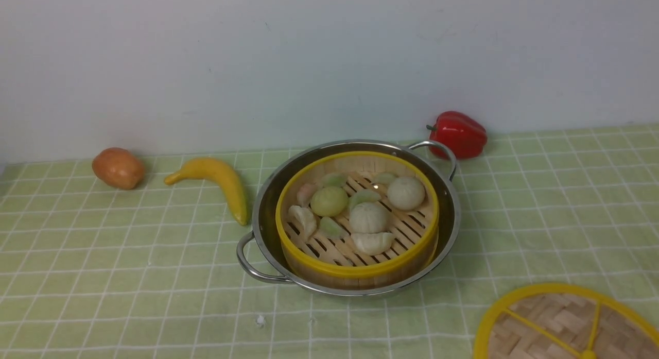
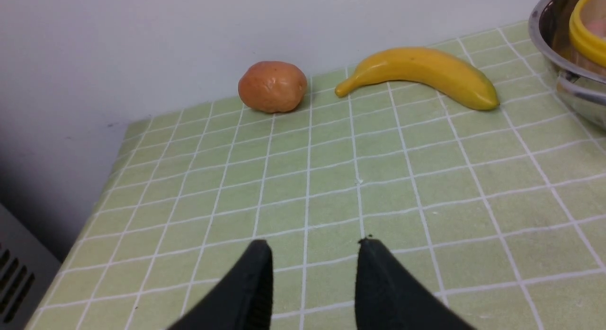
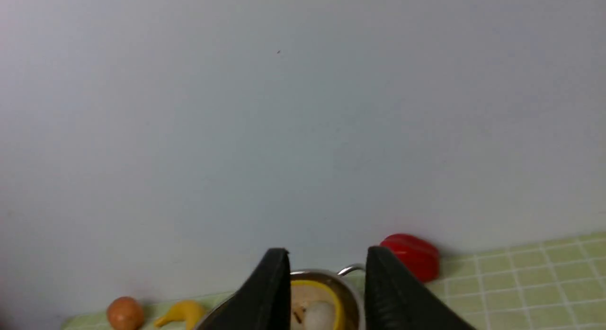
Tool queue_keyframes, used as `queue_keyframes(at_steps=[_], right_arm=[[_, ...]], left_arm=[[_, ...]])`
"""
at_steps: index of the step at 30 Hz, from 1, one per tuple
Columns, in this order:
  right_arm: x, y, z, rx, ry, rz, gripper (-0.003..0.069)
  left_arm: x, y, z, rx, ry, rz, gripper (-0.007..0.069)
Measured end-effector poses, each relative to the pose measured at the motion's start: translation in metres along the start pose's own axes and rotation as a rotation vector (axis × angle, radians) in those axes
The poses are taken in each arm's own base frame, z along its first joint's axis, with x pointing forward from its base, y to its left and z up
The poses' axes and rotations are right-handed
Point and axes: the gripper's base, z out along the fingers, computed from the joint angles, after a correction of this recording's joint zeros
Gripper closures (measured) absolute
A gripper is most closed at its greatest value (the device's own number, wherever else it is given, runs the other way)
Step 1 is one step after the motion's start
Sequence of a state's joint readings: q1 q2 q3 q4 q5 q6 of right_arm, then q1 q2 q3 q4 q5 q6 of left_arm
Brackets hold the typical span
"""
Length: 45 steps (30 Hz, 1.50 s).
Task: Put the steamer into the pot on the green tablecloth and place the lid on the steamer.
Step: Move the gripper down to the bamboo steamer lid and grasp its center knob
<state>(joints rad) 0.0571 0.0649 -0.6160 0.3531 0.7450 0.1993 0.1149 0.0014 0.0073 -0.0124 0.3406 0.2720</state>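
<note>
**Lid at near right, steamer seated in pot, both grippers empty**

1. Left gripper (image 2: 316,245): jaws parted with nothing between them and bare cloth showing through the gap. It hangs low over the left part of the desk. It does not appear in the front view.
2. Right gripper (image 3: 327,251): jaws parted and holding nothing. It is raised and faces the far wall, with the pot visible well beyond the gap.
3. Lid (image 1: 556,318): lies flat on the green tablecloth (image 1: 128,276) at the near right corner, well apart from the pot. The picture edge cuts off its near part. It is round, so no long axis governs the approach. Judged from its place, the right arm is the nearer one, and the lid lies below and to the near side of where that gripper points.
4. Steamer (image 1: 360,270): sits upright inside the pot (image 1: 263,204) at mid-desk, buns and dumplings uncovered. The first half of the task looks complete, and covering the steamer remains.
5. Far row: banana (image 1: 216,181) and potato (image 1: 118,167) at far left, red pepper (image 1: 458,134) at far right just behind a pot handle.

View notes: only the front view shows the lid, as neither wrist camera catches it. Only the wrist views show the grippers.
</note>
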Motion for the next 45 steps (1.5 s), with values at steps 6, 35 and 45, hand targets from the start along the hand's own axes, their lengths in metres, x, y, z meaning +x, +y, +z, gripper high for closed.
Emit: queue_keyframes(at_steps=[6,35,45], right_arm=[[0.011,0.000,0.019,0.082,0.473,-0.100,0.0416],[0.138,-0.078,0.249,0.206,1.549,-0.399,0.0416],[0.156,-0.089,0.257,0.238,1.586,-0.405,0.0416]], left_arm=[[0.000,0.000,0.000,0.000,-0.001,0.000,0.0382],[0.000,0.000,0.000,0.000,-0.001,0.000,0.0382],[0.000,0.000,0.000,0.000,-0.001,0.000,0.0382]])
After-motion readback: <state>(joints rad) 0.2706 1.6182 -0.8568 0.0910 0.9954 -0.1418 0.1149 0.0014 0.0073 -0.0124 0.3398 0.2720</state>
